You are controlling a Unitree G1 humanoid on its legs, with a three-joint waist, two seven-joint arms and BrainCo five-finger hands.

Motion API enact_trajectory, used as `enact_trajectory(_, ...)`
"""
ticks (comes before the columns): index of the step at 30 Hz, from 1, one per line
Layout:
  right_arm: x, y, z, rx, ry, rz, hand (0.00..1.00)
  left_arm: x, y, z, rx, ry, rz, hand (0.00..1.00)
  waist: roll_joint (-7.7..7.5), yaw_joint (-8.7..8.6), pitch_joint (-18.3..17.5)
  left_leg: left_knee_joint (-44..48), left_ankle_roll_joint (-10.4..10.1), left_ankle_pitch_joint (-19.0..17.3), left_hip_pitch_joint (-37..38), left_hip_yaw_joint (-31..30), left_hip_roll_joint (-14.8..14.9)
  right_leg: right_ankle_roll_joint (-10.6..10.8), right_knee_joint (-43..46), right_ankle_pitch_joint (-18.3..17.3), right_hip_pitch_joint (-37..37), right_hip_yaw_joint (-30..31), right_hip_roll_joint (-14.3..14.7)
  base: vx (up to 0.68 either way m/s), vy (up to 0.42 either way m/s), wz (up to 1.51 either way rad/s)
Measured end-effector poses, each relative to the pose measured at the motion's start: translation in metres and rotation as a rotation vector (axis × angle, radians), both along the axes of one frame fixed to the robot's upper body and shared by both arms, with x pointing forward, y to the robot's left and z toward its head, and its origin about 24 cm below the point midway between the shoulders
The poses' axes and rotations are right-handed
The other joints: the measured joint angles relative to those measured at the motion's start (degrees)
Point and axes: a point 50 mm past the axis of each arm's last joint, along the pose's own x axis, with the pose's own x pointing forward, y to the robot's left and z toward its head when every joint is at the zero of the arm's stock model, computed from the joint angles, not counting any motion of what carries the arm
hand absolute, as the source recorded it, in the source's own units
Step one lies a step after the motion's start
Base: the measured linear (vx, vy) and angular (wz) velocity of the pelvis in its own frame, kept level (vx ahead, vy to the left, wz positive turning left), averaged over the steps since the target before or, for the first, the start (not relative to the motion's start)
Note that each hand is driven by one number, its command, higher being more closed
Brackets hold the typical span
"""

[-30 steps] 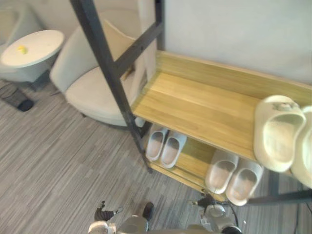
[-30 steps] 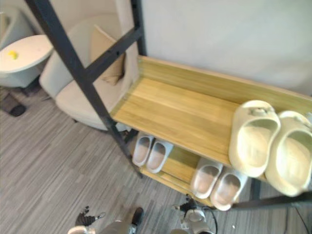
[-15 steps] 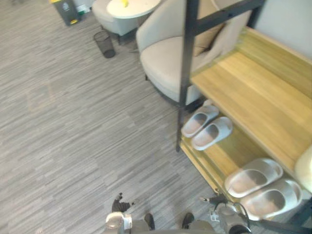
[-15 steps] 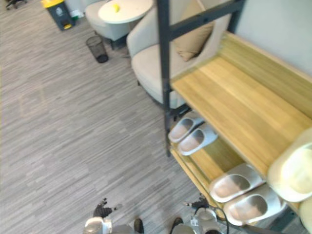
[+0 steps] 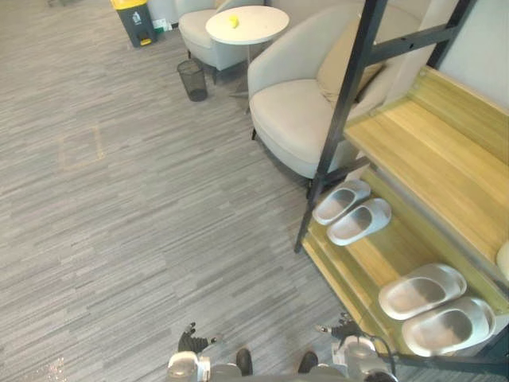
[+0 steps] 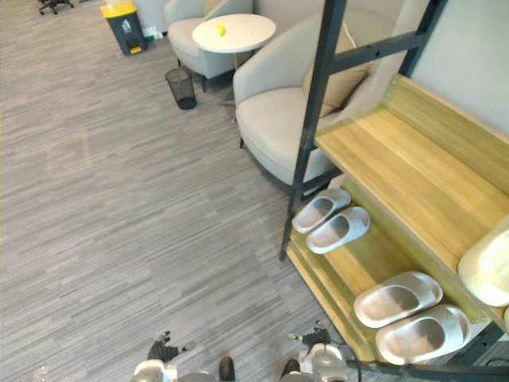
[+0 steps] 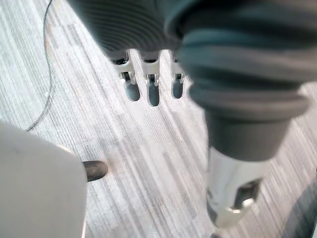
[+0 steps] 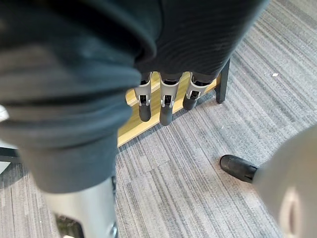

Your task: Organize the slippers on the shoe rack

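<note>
The shoe rack (image 5: 421, 159) stands at the right, with wooden shelves and a black frame. On its lower shelf lie a small pale grey pair of slippers (image 5: 351, 212) and, further right, a larger pale grey pair (image 5: 434, 307). A cream slipper (image 6: 487, 270) rests on the upper shelf at the right edge. My left hand (image 5: 191, 342) and right hand (image 5: 342, 328) hang low near the floor. The left hand's fingers (image 7: 153, 91) are straight over the carpet and hold nothing. The right hand's fingers (image 8: 166, 106) are straight too, empty, near the rack's bottom board.
A beige armchair (image 5: 302, 111) with a cushion stands against the rack's left end. Behind it are a round white table (image 5: 246, 24) with a small yellow thing on it, a black wastebasket (image 5: 192, 78) and a yellow-lidded bin (image 5: 135, 17). Grey striped carpet covers the floor on the left.
The camera has swung away from the rack toward the floor on the left, so the whole picture shifted. The slippers lie as before. Both hands still hang empty.
</note>
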Motion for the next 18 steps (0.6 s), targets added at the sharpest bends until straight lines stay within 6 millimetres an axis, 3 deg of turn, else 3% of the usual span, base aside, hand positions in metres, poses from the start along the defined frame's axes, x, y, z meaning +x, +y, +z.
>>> enact_trajectory(1,-0.001,-0.001,0.000,0.001,0.003,-0.006,0.00,0.000,-0.001,0.000,-0.007,-0.001,0.010,0.00,-0.07,0.00,0.06,0.01,0.42,-0.21,0.18,-1.32,-0.28,0.09,2.69,-0.08,-0.72,0.74,-0.75,0.01,0.022,1.16)
enact_trajectory(2,-0.003,0.000,-0.001,0.003,0.005,-0.010,0.00,0.000,0.001,0.000,-0.010,-0.004,0.021,0.00,-0.13,-0.17,0.15,0.22,1.21,0.11,0.47,-5.12,-0.42,-0.84,11.25,0.98,-3.59,5.62,-1.44,0.08,0.027,1.18)
enact_trajectory(4,-0.004,0.010,-0.002,0.030,0.001,-0.005,0.00,0.001,0.004,0.001,-0.013,-0.012,0.047,0.00,-0.39,-0.08,0.24,1.78,1.67,0.15,-0.24,-9.69,0.33,-0.29,13.76,-3.00,-7.24,14.06,2.40,0.14,-0.036,1.29)
enact_trajectory(7,-0.005,0.013,-0.003,0.040,0.000,-0.008,0.00,-0.002,0.011,0.001,-0.024,-0.015,0.123,0.00,-1.41,-0.22,0.35,3.09,0.68,-0.42,-1.60,-18.29,0.38,-1.09,8.08,-3.66,-9.56,22.91,8.87,0.12,-0.171,1.42)
enact_trajectory(8,-0.008,0.013,-0.004,0.043,0.006,-0.013,0.00,-0.003,0.013,0.001,-0.023,-0.016,0.138,0.00,-2.09,-0.29,0.10,3.90,0.26,-0.79,-2.17,-19.99,-0.49,-1.95,5.24,-3.11,-9.08,23.10,8.73,0.13,-0.244,1.65)
enact_trajectory(9,-0.013,0.016,-0.006,0.060,0.015,-0.033,0.00,-0.003,0.019,0.002,-0.017,-0.024,0.172,0.00,-3.87,-0.29,0.24,6.74,-0.69,-2.49,-3.08,-22.67,-2.44,-2.93,2.11,-2.70,-7.87,22.14,7.25,0.15,-0.239,1.44)
enact_trajectory(11,-0.012,0.013,-0.005,0.049,0.014,-0.031,0.00,-0.007,0.014,0.001,-0.047,-0.030,0.232,0.00,-1.87,0.80,-0.83,11.07,-2.32,-4.96,-5.21,-23.38,-1.16,-3.70,0.61,-3.70,-6.24,17.93,7.69,0.19,-0.195,1.00)
enact_trajectory(14,0.005,0.024,0.002,0.055,-0.044,0.025,0.00,-0.004,0.006,0.003,-0.098,-0.073,0.326,0.00,1.01,1.31,0.94,33.02,-7.09,-10.08,-15.22,-13.12,2.19,-4.62,-2.37,-4.03,-1.19,12.68,10.55,0.27,-0.170,0.72)
enact_trajectory(15,0.007,0.032,0.002,0.065,-0.050,0.046,0.00,0.000,0.007,0.005,-0.114,-0.101,0.370,0.00,1.40,1.95,1.24,43.00,-6.94,-10.82,-19.65,-6.33,5.43,-5.30,-3.51,-4.03,1.43,10.91,11.90,0.19,-0.096,0.38)
enact_trajectory(16,0.009,0.039,0.003,0.080,-0.055,0.050,0.00,0.001,0.008,0.007,-0.112,-0.113,0.372,0.00,1.08,2.26,1.48,46.18,-6.36,-11.20,-20.73,-2.75,7.26,-5.89,-3.88,-4.39,2.74,9.95,12.11,0.22,-0.103,0.43)
enact_trajectory(18,0.013,0.045,0.006,0.096,-0.089,0.033,0.00,0.008,0.016,0.012,-0.084,-0.146,0.338,0.00,-0.56,2.55,2.25,49.57,-3.24,-13.04,-22.69,7.52,12.45,-6.15,-7.19,-5.16,7.92,6.75,12.12,0.24,-0.092,0.61)
